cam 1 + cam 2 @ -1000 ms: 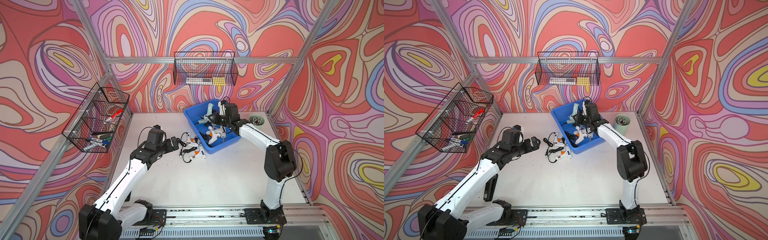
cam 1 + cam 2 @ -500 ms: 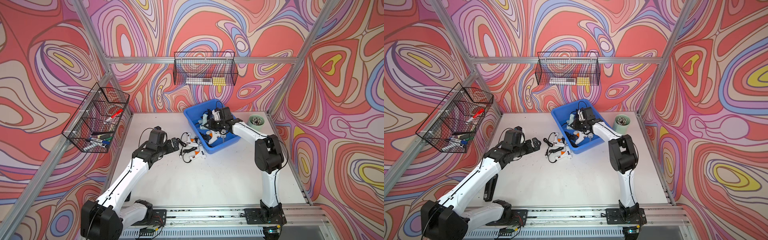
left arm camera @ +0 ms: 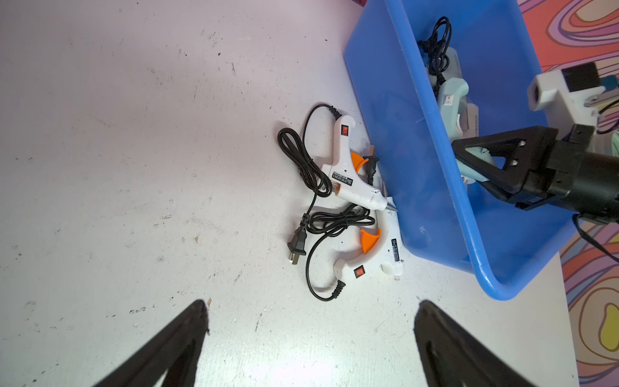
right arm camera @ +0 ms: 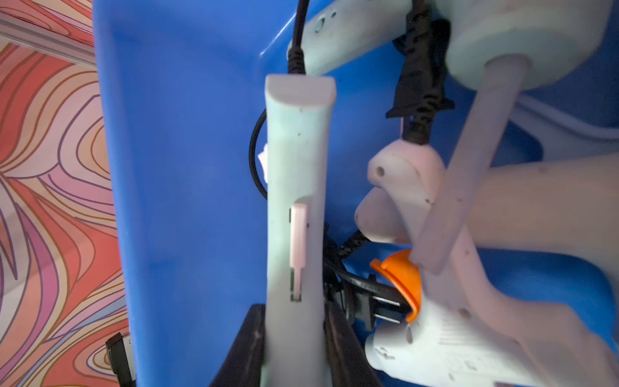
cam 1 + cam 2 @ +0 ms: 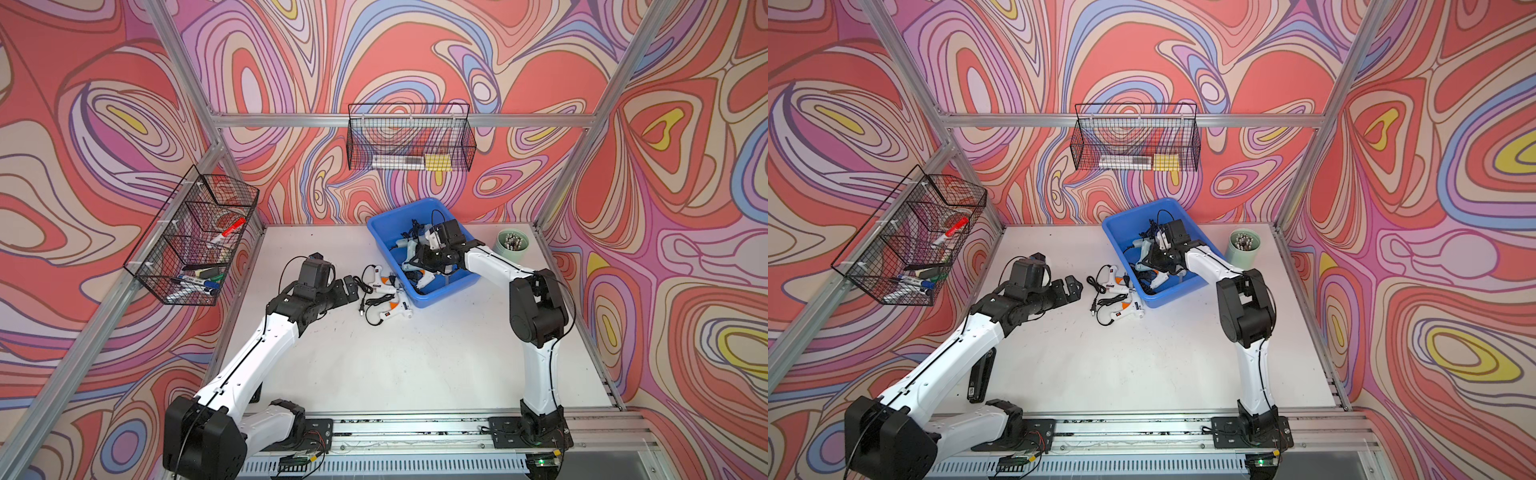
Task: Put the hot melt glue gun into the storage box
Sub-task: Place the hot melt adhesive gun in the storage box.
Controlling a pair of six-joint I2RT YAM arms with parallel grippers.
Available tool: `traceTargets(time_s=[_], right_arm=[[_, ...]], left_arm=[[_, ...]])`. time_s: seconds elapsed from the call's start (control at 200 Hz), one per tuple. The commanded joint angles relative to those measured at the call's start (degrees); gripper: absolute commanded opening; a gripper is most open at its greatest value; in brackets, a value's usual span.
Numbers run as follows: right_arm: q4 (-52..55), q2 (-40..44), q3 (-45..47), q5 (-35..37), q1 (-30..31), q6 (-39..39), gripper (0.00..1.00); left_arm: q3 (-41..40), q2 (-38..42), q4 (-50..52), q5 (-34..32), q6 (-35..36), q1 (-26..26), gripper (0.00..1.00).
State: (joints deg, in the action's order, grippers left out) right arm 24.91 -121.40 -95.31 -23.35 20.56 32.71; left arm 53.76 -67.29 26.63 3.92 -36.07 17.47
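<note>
The blue storage box (image 5: 380,226) (image 5: 1119,224) stands at the back of the white table. My right gripper (image 5: 409,262) (image 5: 1142,262) (image 4: 294,335) reaches down inside it, shut on the handle of a pale green hot melt glue gun (image 4: 296,187) (image 5: 410,249). The held gun lies close to the box wall (image 4: 201,167). Two white glue guns with orange triggers (image 5: 384,282) (image 5: 395,308) (image 3: 351,177) (image 3: 378,248) lie on the table against the box's outer wall (image 3: 418,134), their black cords tangled. My left gripper (image 5: 353,289) (image 5: 1073,286) (image 3: 310,308) is open, just short of them.
More glue guns and cords fill the box, among them a white one with an orange trigger (image 4: 452,318). A pale green cup (image 5: 512,246) stands right of the box. Black wire baskets hang on the left wall (image 5: 195,237) and the back wall (image 5: 409,141).
My right arm has folded in toward the box, and its gripper has sunk lower into the box with the pale green gun. The left arm has stayed almost still.
</note>
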Motion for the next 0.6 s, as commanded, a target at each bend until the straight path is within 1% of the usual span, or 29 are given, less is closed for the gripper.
traceTargets(time_s=[0.0, 0.03, 0.06, 0.17, 0.215, 0.265, 0.416, 0.591], right_arm=[[5.56, 1.18, -0.02, 4.83, 0.09, 0.13, 0.29], [6.14, 1.64, 0.1, 5.83, 0.21, -0.1, 0.34], [6.76, 2.11, 0.17, 6.73, 0.4, -0.35, 0.37], [7.68, 3.93, 0.8, 8.79, 0.82, -1.02, 0.44], [8.02, 4.53, 1.07, 9.22, 1.05, -1.15, 0.48], [8.0, 5.27, 1.51, 9.68, 1.18, -1.16, 0.51], [8.72, 7.35, 2.47, 11.51, 1.5, -1.36, 0.61], [10.31, 11.91, 3.32, 16.96, 2.44, -2.32, 0.74]], left_arm=[[0.02, -0.28, 0.15, -0.35, -0.24, -0.25, 0.99], [0.08, -0.3, 0.19, -0.5, -0.27, -0.26, 0.99], [0.08, -0.33, 0.3, -0.49, -0.14, -0.27, 0.99], [0.34, -0.73, 0.27, -0.5, 0.04, -0.25, 0.99], [0.46, -0.98, 0.2, -0.41, 0.19, -0.26, 0.99], [0.52, -1.31, 0.1, -0.32, 0.17, -0.25, 0.99], [0.47, -2.28, -0.46, 1.24, 0.76, -0.33, 0.99], [-0.03, -3.5, -0.45, 2.58, 1.77, -0.29, 0.99]])
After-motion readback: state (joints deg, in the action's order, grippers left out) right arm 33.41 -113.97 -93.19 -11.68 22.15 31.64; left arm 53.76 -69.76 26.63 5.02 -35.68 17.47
